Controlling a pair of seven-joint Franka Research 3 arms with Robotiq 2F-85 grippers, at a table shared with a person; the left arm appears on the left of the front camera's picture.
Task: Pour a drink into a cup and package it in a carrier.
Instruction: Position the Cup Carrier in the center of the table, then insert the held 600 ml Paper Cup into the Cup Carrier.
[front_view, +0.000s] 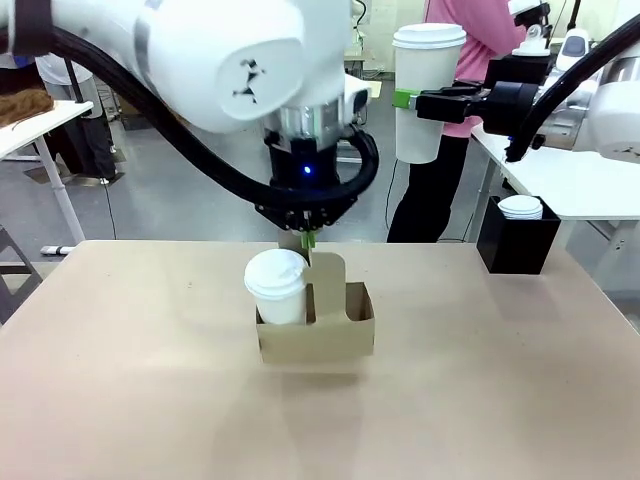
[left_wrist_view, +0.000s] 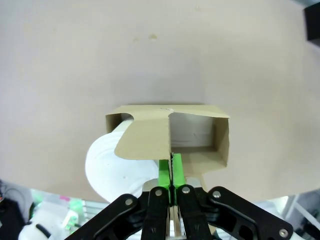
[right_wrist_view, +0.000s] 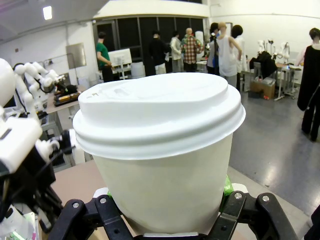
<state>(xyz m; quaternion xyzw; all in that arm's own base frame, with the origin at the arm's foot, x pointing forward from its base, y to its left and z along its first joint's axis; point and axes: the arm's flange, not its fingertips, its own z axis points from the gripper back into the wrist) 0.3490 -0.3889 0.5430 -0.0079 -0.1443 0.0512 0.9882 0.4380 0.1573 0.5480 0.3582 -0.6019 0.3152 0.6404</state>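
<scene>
The brown cardboard carrier (front_view: 330, 335) hangs a little above the table with a white lidded cup (front_view: 277, 283) in its left slot. From above, my left gripper (front_view: 308, 240) is shut on the carrier's upright centre handle tab. The left wrist view has the gripper (left_wrist_view: 171, 162) pinching that tab, with the carrier (left_wrist_view: 222, 137) and its cup (left_wrist_view: 105, 165) below. High at the back right, my right gripper (front_view: 420, 100) is shut on a second white lidded cup (front_view: 430, 60), held upright. In the right wrist view the gripper (right_wrist_view: 165, 192) clasps this cup (right_wrist_view: 160, 115). The drink is hidden under the lids.
A black box (front_view: 515, 248) topped with white lids (front_view: 520, 207) sits at the table's far right edge. A person in a pink top (front_view: 470, 40) stands beyond the far side. Bare tabletop (front_view: 150, 400) lies below the carrier.
</scene>
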